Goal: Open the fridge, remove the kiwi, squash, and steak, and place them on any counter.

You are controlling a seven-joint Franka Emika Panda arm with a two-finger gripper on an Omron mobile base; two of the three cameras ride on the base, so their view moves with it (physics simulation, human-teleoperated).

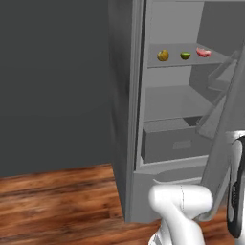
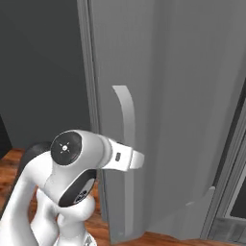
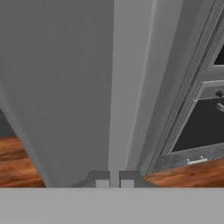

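1. Left base view: the fridge [image 1: 167,119] is standing with its door [image 1: 225,143] swung open toward 4 o'clock, shelves exposed. On the upper shelf [image 1: 186,61], at about 1 o'clock, three foods are sitting in a row, apart from one another: the squash [image 1: 163,55] leftmost, the kiwi [image 1: 185,56] in the middle, the steak [image 1: 203,52] rightmost. The arm [image 1: 182,210] is rising at 5 o'clock, low beside the door's edge, well below that shelf.

2. Right base view: I am looking at the outer face of the door. The bar handle [image 2: 127,158] is running vertically, 12 to 6 o'clock, and the arm's wrist is reaching in from 9 o'clock and meeting the bar around its middle. The fingers themselves are hidden behind the wrist here.

3. Hand view: the gripper [image 3: 114,181] is showing at 6 o'clock, and the pale bar is running straight up from between the fingertips [image 3: 102,183] toward 12 o'clock. The tips are sitting nearly together, one on each side of the bar, so I judge them clamped on the handle. An oven front [image 3: 201,127] is lying at 3 o'clock over wood floor.

4. Judgement: the bar's long axis is lying crosswise to the finger closing line, a sound pull grip. The foods are lying on the far side of the door, up and away from the fingers; the hand needs to let go and go around the door's edge.
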